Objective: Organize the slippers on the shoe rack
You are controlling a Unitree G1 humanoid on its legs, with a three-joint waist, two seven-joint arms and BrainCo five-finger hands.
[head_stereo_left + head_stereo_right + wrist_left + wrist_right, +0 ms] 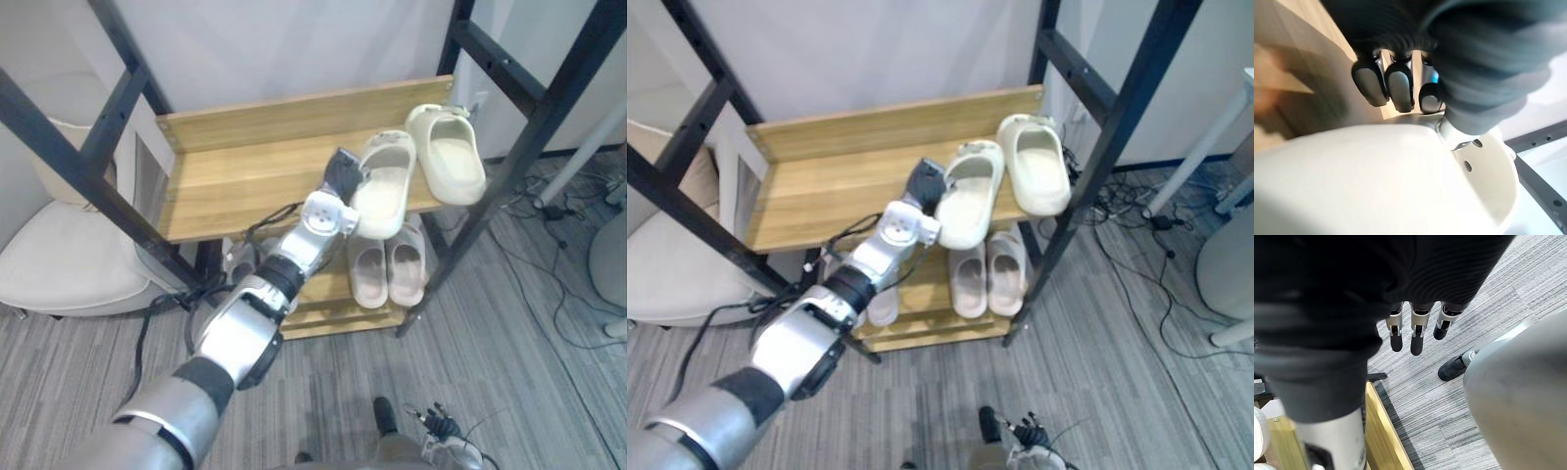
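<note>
- Left eye view: my left robot hand [341, 178] grips the cream slipper [382, 191] on the upper shelf [235, 181], probably to square it beside its mate [449, 152].
- Left wrist view: fingers [1399, 88] curl over its side wall.
- Right wrist view: my right robot hand [1418, 335] hangs slack over the floor [1415, 401].

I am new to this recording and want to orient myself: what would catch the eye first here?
The left hand reaches onto the wooden shoe rack's top shelf and grips a cream slipper whose near end overhangs the front edge, beside its mate. A pinkish pair sits on the shelf below.
</note>
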